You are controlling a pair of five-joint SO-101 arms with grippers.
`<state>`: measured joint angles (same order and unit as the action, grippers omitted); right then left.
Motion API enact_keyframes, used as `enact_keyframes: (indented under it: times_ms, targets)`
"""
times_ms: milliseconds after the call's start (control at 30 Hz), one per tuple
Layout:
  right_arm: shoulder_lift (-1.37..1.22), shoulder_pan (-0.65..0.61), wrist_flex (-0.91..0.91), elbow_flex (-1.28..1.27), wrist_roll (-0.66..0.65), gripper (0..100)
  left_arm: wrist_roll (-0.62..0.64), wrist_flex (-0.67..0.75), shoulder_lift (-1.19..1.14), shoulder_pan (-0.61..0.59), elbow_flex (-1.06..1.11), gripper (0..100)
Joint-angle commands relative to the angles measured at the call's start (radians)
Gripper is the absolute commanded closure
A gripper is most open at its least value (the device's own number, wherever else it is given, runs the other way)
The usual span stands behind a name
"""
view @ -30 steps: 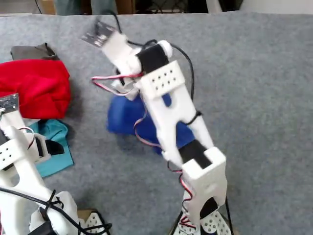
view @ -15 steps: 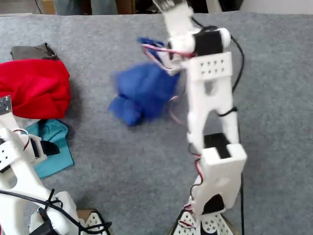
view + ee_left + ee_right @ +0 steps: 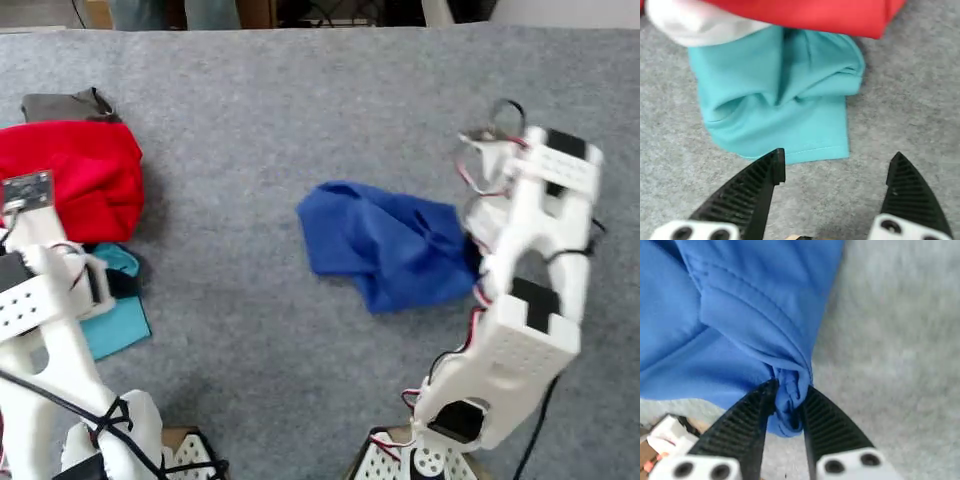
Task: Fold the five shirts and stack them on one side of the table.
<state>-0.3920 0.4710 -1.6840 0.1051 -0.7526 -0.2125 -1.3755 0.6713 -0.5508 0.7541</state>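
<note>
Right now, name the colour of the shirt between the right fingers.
Blue shirt; best in right wrist view.

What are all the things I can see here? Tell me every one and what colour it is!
blue shirt: one, blue, crumpled near the middle of the table
red shirt: one, red, on the pile at the table's left side
teal shirt: one, teal, partly under the red shirt
white cloth: one, white, peeking out beside the red shirt and the teal shirt
dark shirt: one, dark grey-brown, behind the red shirt
table: one, grey cover, under everything
left gripper: one, black fingers, open, by the teal shirt's edge
right gripper: one, black fingers, shut on a fold of the blue shirt
</note>
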Motion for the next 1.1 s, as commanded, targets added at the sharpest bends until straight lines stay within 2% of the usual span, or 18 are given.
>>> enact_keyframes:
  times_ms: [0,67,167,233,300,433,633,733,867,967,1067]
  targets:
    - [0.016,0.124,0.003,-0.053,-0.141,97.2,0.092,0.000,0.002,0.127,-0.050,66]
    - [0.016,0.173,0.005,-0.081,-0.198,88.8,0.149,0.008,0.002,0.216,-0.054,66]
    - [0.016,0.222,0.003,-0.091,-0.278,67.0,0.227,0.026,0.002,0.387,-0.058,66]
    - [0.031,0.250,0.006,-0.084,-0.292,58.1,0.273,0.055,0.000,0.518,-0.053,66]
    - [0.081,0.273,0.017,-0.070,-0.292,60.4,0.330,0.124,-0.002,0.644,-0.038,67]
    - [0.206,0.305,0.054,-0.061,-0.292,68.3,0.410,0.359,-0.002,0.839,0.035,67]
    - [0.278,0.238,0.077,-0.094,-0.245,79.7,0.425,0.499,-0.098,1.070,0.056,67]
    - [0.255,0.190,0.172,-0.088,-0.107,83.8,0.453,0.548,-0.255,1.112,0.019,67]
    - [0.214,0.127,0.269,-0.073,0.029,84.7,0.482,0.546,-0.485,1.115,-0.113,67]
    - [0.174,0.094,0.284,-0.044,0.089,84.7,0.476,0.546,-0.614,1.121,-0.197,72]
    - [0.136,0.092,0.269,-0.036,0.095,84.7,0.474,0.546,-0.694,1.145,-0.254,79]
